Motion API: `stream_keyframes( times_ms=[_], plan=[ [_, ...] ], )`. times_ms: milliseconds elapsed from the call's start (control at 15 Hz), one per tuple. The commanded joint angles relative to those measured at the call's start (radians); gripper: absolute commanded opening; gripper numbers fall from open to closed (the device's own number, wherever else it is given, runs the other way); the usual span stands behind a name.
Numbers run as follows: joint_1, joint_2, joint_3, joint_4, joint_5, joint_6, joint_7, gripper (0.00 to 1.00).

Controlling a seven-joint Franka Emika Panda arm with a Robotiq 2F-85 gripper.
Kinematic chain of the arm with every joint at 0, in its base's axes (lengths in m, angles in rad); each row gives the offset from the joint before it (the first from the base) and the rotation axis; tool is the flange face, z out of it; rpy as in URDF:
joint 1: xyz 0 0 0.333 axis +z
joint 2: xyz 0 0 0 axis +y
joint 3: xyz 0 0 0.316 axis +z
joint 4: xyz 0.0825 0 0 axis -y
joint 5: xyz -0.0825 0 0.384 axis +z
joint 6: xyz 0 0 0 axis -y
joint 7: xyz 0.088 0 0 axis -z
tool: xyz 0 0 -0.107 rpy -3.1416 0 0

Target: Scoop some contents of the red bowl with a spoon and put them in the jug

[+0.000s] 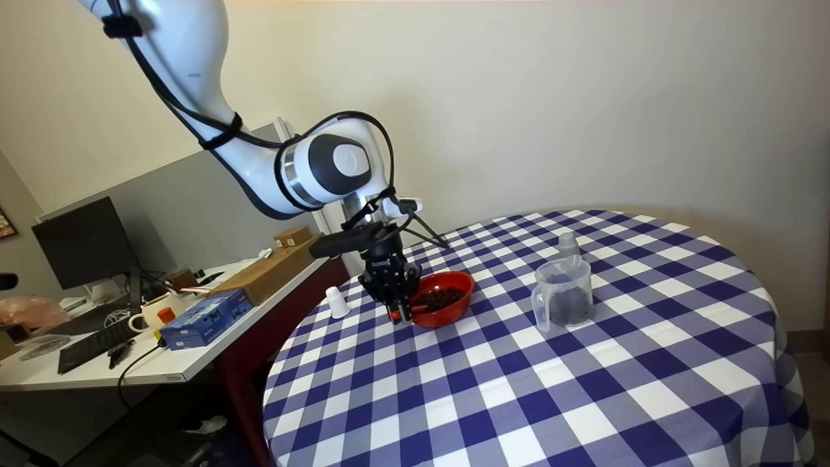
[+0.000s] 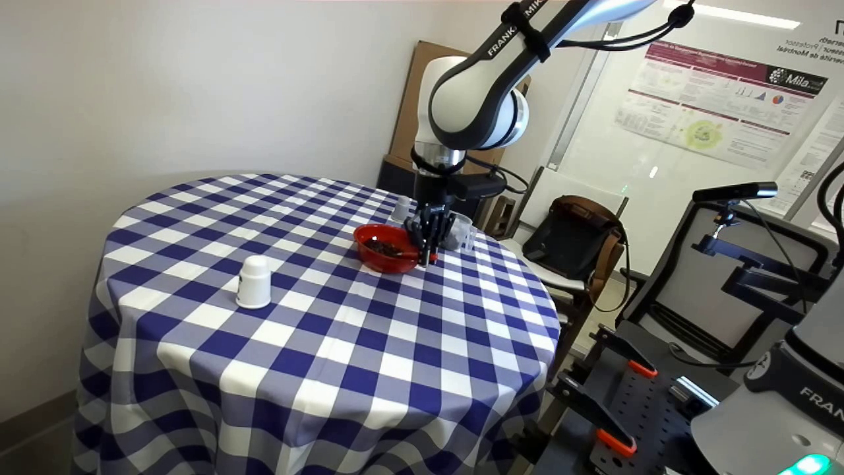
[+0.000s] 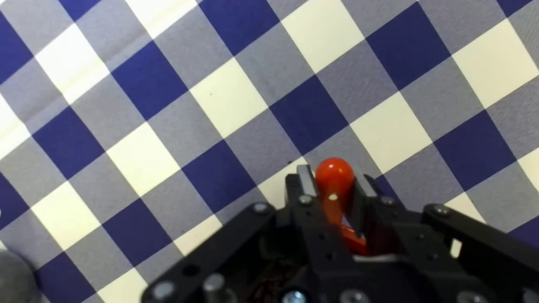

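1 white ctnr (image 2: 254, 284) — clear ctnr (image 1: 568, 245) nr jug (image 1: 565, 294)

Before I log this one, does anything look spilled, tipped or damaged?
One thing: in the wrist view, a tiny dark speck near the claw breaks the pattern of the checked tablecloth. Possibly a stray bit from the red bowl; too small to tell. Otherwise nothing stands out: bowl and clear jug look upright.

In an exterior view, the bowl (image 1: 449, 317) sits on the table (image 1: 519, 376), the jug (image 1: 565, 295) to its right, a container (image 1: 336, 302) to its left.
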Motion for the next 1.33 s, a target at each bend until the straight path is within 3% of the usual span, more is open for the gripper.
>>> stream_keyframes(
  times_ms=[0, 67, 1267],
  plan=[
    [0.007, 0.003, -0.010, 0.012, -0.013, -0.002, -0.004, 0.07],
    [0.006, 0.003, -0.010, 0.011, -0.013, -0.002, -0.004, 0.11],
    [0.003, -0.083, 0.001, -0.001, -0.004, 0.007, -0.011, 0.11]
  ],
)
